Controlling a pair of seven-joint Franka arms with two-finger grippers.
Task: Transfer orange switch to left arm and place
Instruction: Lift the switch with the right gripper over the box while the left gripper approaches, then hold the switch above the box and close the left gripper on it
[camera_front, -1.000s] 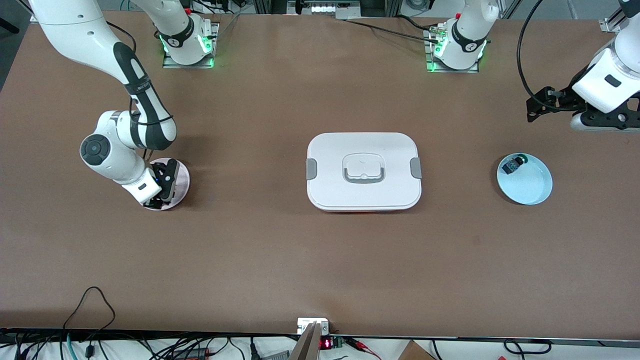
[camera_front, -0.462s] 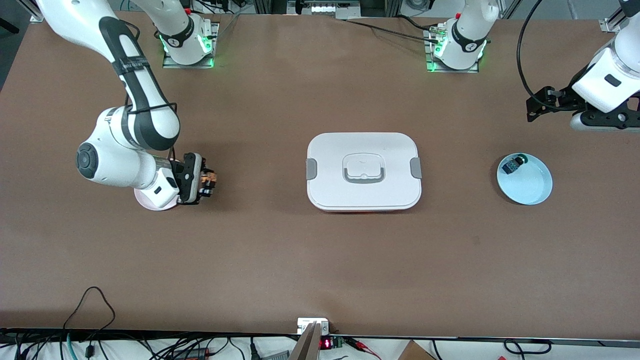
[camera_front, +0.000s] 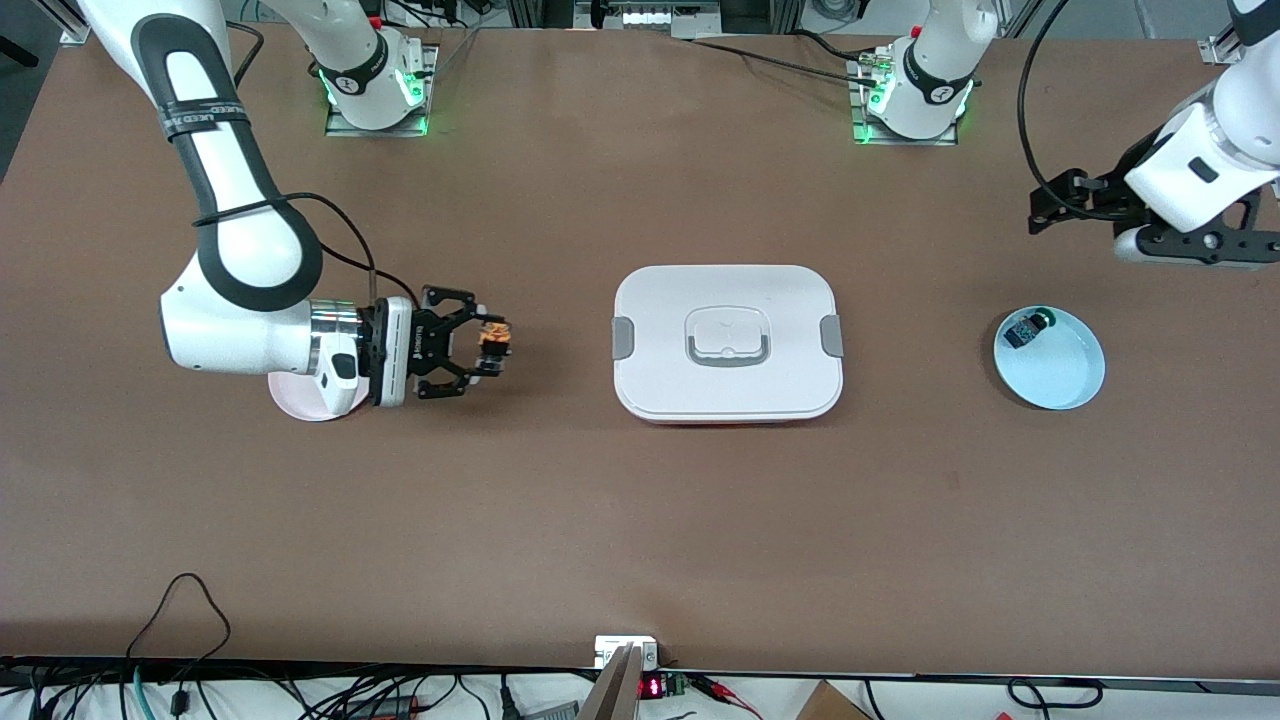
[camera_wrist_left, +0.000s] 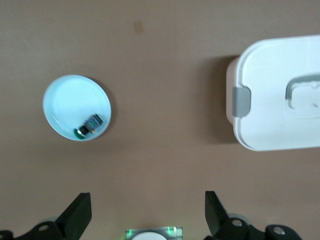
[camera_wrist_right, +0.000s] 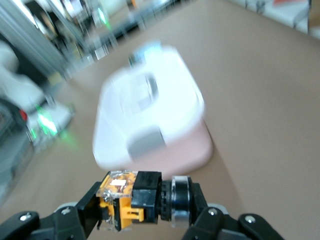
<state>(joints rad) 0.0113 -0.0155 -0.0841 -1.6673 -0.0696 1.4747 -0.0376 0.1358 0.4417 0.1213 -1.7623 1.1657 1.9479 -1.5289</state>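
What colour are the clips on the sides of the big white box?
Grey, on the box; the clips show best in the front view.

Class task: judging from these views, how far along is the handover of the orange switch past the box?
Done: the right claw has gripped the orange switch and holds it above the table between the pink plate and the box. In hand: carrying it. Left: the left claw, open, starts to move over its end of the table; no handover yet.
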